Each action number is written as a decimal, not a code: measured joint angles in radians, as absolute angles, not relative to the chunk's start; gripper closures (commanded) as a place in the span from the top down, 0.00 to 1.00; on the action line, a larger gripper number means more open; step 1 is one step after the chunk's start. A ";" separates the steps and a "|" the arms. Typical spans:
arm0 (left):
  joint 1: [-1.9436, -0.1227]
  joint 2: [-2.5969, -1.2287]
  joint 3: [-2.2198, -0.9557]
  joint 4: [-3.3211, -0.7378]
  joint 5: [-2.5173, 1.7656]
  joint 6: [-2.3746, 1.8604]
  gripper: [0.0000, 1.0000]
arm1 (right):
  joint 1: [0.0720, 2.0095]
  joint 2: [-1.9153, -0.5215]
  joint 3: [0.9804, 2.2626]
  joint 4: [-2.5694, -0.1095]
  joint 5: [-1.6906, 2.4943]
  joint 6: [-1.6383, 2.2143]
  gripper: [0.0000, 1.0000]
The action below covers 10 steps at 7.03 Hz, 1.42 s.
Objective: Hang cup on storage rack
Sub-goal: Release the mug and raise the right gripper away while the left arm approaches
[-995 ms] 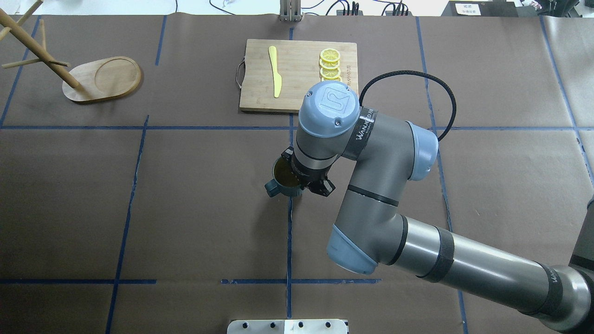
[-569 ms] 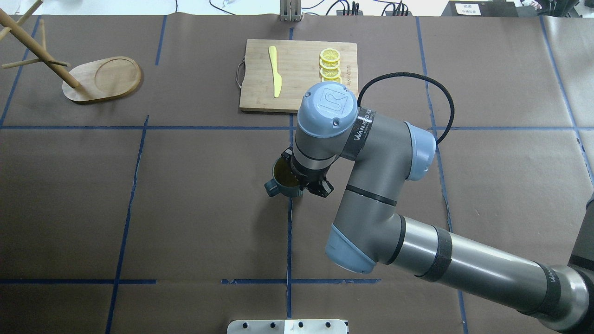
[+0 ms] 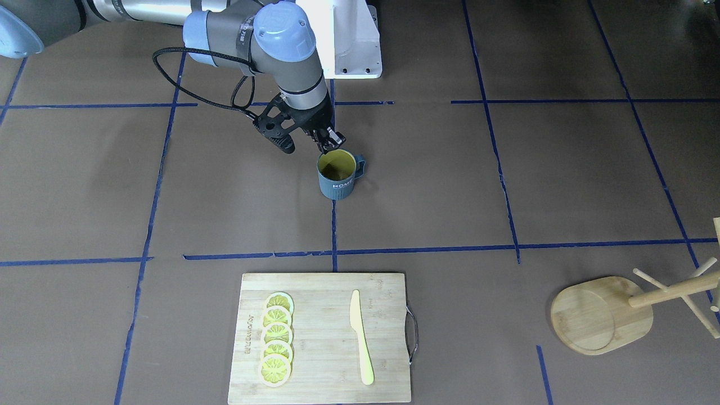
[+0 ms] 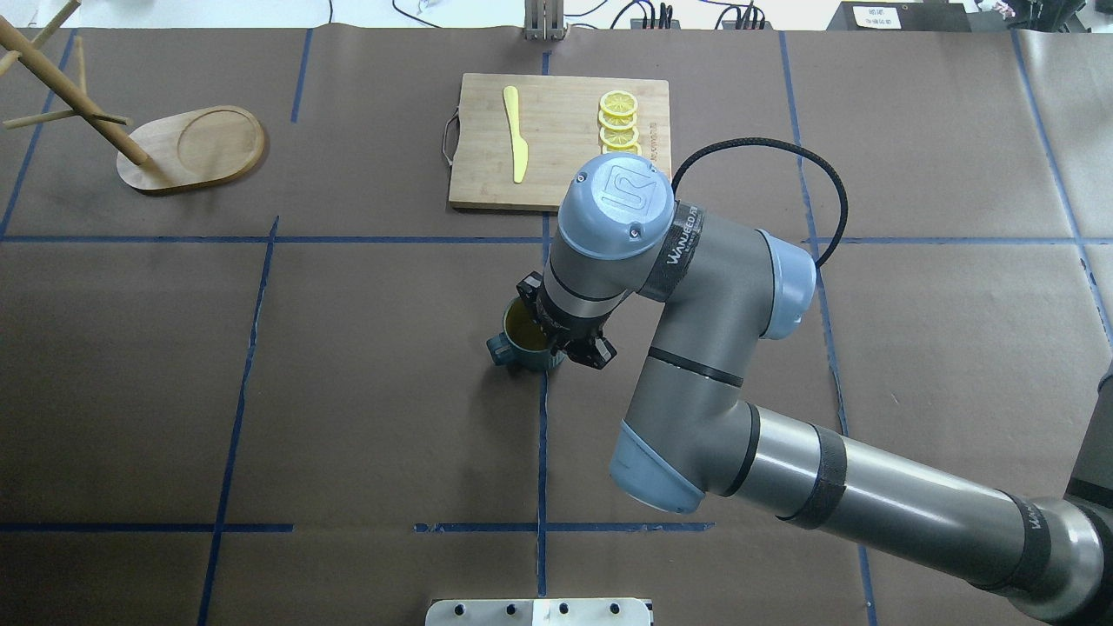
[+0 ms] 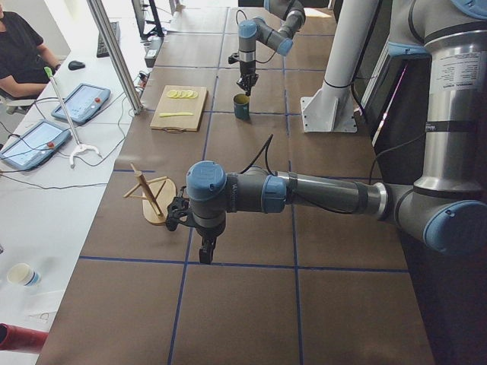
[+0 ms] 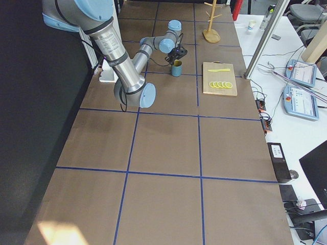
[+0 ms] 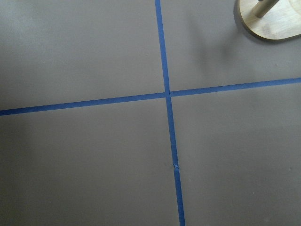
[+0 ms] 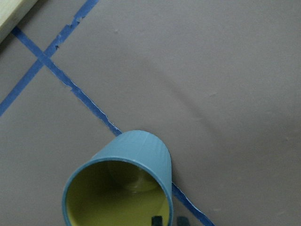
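Observation:
The cup point(image 3: 337, 175) is a dark blue-grey mug with an olive-yellow inside, upright near the table's middle, its handle point(image 4: 497, 349) pointing toward the robot's left. My right gripper point(image 3: 326, 144) comes down on its rim. In the right wrist view one fingertip point(image 8: 156, 220) is inside the cup point(image 8: 123, 183) and the other is outside the wall, shut on it. The storage rack point(image 4: 187, 149) stands at the far left, well away from the cup. My left gripper point(image 5: 205, 255) hangs near the rack point(image 5: 148, 194), empty, and I cannot tell whether it is open or closed.
A wooden cutting board point(image 4: 556, 143) with a yellow knife point(image 4: 516, 132) and lemon slices point(image 4: 618, 117) lies just beyond the cup. Blue tape lines cross the brown table cover. A person sits at the side desk point(image 5: 19, 53).
The right wrist has shifted slightly to the left in the overhead view, and the cup has moved the same way with it.

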<state>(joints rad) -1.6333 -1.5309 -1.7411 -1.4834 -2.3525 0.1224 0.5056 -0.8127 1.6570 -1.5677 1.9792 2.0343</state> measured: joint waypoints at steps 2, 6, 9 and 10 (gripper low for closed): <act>-1.633 -1.534 -1.742 -1.482 -2.354 0.121 1.00 | 0.500 -0.817 1.671 -1.569 1.978 2.024 1.00; -1.627 -1.541 -1.777 -1.479 -2.355 0.117 1.00 | 0.535 -0.825 1.734 -1.577 1.984 2.018 1.00; -1.442 -1.511 -1.991 -1.473 -2.362 0.024 1.00 | 0.604 -0.899 1.824 -1.590 1.984 1.939 1.00; -1.356 -1.501 -2.083 -1.476 -2.361 -0.006 1.00 | 0.634 -0.939 1.858 -1.606 1.984 1.886 1.00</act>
